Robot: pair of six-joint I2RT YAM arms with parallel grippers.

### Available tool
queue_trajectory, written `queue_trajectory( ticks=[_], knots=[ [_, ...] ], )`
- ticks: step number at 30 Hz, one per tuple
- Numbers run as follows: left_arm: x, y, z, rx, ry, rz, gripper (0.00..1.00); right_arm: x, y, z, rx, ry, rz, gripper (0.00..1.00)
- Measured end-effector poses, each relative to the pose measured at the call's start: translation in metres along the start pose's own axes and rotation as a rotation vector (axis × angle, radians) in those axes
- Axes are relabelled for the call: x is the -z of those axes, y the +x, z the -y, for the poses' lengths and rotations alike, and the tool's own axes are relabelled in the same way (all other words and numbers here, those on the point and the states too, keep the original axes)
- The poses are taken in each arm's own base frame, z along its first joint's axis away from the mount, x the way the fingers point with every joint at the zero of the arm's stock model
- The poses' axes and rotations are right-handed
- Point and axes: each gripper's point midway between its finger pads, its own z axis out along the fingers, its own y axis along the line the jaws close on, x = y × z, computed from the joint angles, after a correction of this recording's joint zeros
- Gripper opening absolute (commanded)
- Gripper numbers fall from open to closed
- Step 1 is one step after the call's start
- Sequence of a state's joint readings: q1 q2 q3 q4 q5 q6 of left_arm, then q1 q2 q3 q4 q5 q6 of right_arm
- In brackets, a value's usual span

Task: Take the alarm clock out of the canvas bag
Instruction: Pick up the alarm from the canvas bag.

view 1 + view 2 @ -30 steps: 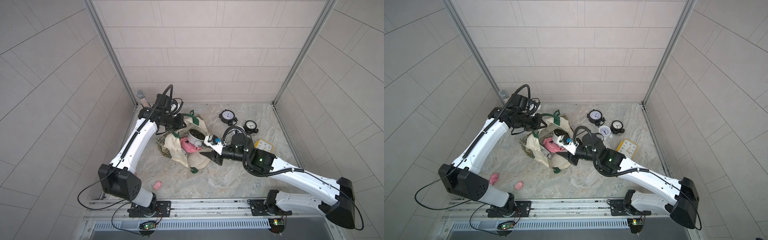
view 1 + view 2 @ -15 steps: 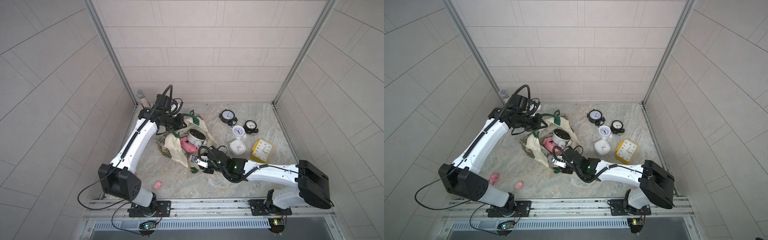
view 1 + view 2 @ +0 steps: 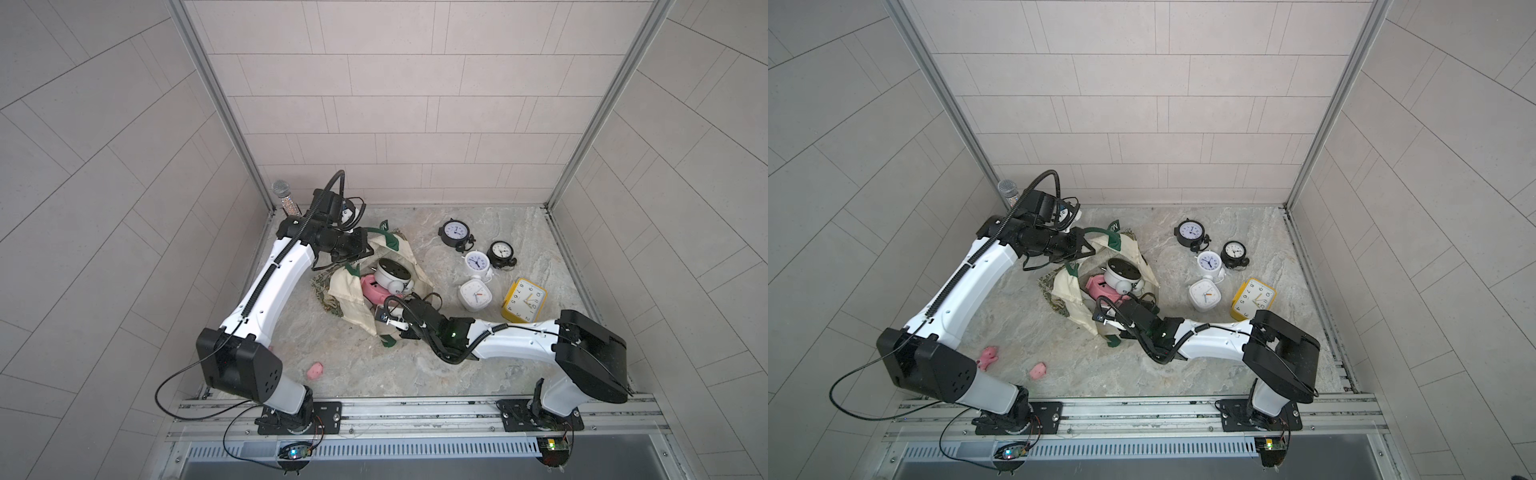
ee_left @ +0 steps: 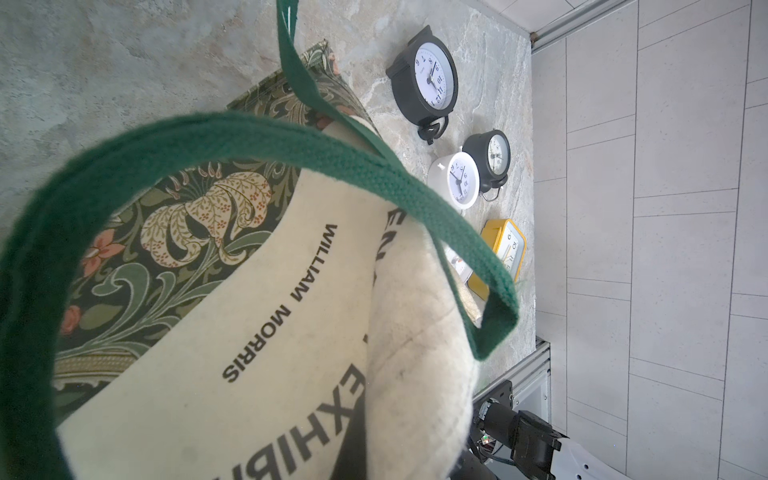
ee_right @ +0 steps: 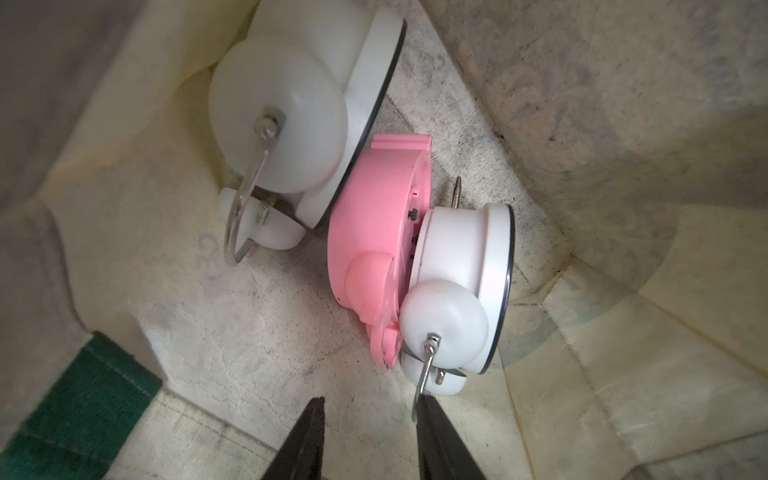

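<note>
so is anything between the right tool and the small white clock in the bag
Nothing visible. The right tool is open inside the bag, bare canvas ahead, one tip at the wire handle of the small white clock. A pink clock lies against that clock.

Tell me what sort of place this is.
Probably a robot test cell, not a home: plain panel walls with aluminium corner posts box in a tabletop, two arms stand bolted to a front rail, and alarm clocks lie staged beside a canvas bag.
</note>
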State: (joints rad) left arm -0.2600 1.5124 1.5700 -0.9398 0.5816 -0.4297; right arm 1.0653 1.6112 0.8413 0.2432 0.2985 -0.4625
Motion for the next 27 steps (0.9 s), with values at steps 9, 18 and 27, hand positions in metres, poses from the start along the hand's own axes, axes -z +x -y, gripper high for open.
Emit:
queue_trajectory(
  ticks=[9, 18, 27],
  knots=[
    [0.001, 0.001, 0.0, -0.005, 0.002, 0.001, 0.0, -0.021, -0.003, 0.007, -0.072, -0.028, 0.025, 0.37],
    [0.001, 0.002, -0.001, -0.016, -0.003, 0.001, 0.0, -0.043, -0.003, 0.012, -0.125, -0.054, 0.011, 0.35],
    [0.001, 0.003, -0.001, -0.023, -0.005, -0.004, 0.0, -0.052, -0.001, 0.01, -0.127, -0.074, 0.003, 0.34]
  ],
)
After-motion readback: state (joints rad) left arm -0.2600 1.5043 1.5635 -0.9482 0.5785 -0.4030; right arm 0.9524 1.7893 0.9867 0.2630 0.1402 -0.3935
